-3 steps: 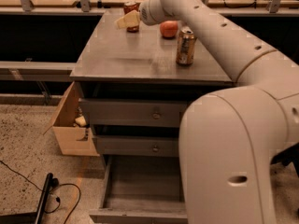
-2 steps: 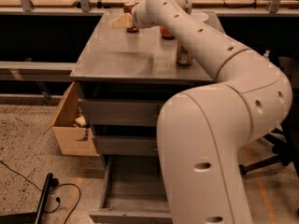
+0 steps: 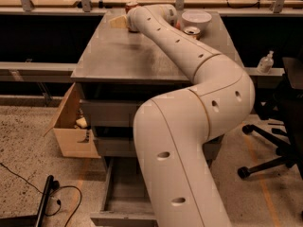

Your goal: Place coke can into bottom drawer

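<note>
Arm: rises from 6 o'clock, bends at 3 o'clock, and stretches across the cabinet top [image 3: 118, 56] towards 11 o'clock, where the gripper [image 3: 132, 18] sits at the coke can [image 3: 131, 5]; its grip state cannot be told. Containers: bottom drawer [image 3: 124, 193] pulled open at 6 o'clock; white bowl [image 3: 196, 19] at 1 o'clock; cardboard box [image 3: 71, 126] at 9 o'clock, holding a pale item [image 3: 81, 122].

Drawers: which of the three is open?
The bottom drawer, pulled out; both upper drawers sit shut. The gripper is up by the coke can.
</note>
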`<state>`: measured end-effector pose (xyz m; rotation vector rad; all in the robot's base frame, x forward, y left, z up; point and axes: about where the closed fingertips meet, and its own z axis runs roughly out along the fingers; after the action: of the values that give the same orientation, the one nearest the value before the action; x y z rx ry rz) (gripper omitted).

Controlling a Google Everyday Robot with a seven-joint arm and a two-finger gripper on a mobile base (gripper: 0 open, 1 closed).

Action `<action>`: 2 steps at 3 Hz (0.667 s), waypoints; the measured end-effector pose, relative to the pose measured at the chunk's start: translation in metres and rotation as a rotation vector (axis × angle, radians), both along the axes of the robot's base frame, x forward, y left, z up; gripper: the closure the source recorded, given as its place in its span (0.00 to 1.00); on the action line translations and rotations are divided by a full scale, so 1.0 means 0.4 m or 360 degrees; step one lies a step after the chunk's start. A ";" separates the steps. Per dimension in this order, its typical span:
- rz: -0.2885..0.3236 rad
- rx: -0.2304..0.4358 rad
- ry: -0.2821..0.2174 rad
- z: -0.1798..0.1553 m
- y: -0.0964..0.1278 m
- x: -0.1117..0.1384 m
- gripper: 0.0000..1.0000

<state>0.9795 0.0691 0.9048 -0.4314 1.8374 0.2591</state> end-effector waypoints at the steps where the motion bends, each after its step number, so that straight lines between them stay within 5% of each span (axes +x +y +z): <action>1: -0.0043 0.0004 -0.0101 -0.024 -0.012 0.062 0.00; 2: -0.0044 0.0014 -0.0164 -0.044 -0.005 0.105 0.00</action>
<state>1.0216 0.0671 0.8873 -0.4057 1.7395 0.2215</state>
